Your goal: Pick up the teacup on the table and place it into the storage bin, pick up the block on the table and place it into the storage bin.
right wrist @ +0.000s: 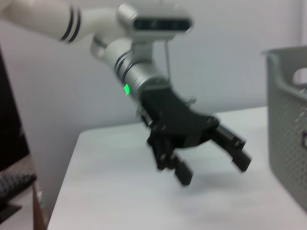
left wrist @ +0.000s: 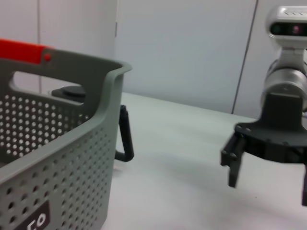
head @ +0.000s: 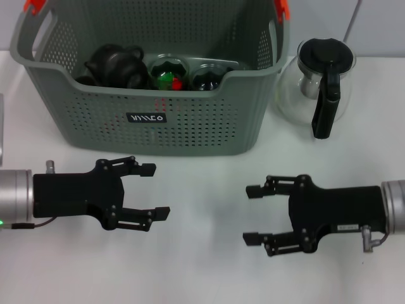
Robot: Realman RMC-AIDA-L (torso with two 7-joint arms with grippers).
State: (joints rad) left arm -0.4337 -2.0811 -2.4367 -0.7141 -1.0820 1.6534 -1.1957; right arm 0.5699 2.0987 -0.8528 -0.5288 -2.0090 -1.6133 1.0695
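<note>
Both grippers empty in front of a loaded bin

Left gripper (head: 152,190) hovers over the white table (head: 209,278) just before the storage bin (head: 158,126), fingers spread wide and holding nothing. Right gripper (head: 253,214) sits level with it on the other side, slightly less wide open and empty. Inside the bin lie a dark teapot (head: 114,65) and two small glass cups (head: 168,75), one showing something green and red, possibly the block. No teacup or block shows on the table. A glass pot (head: 319,82) stands beside the bin. Glass cups look light, stiff, slippery and breakable; a gentle pinch across the rim would probably suit. A block would likely be light and rigid, gripped on flat opposite faces
</note>
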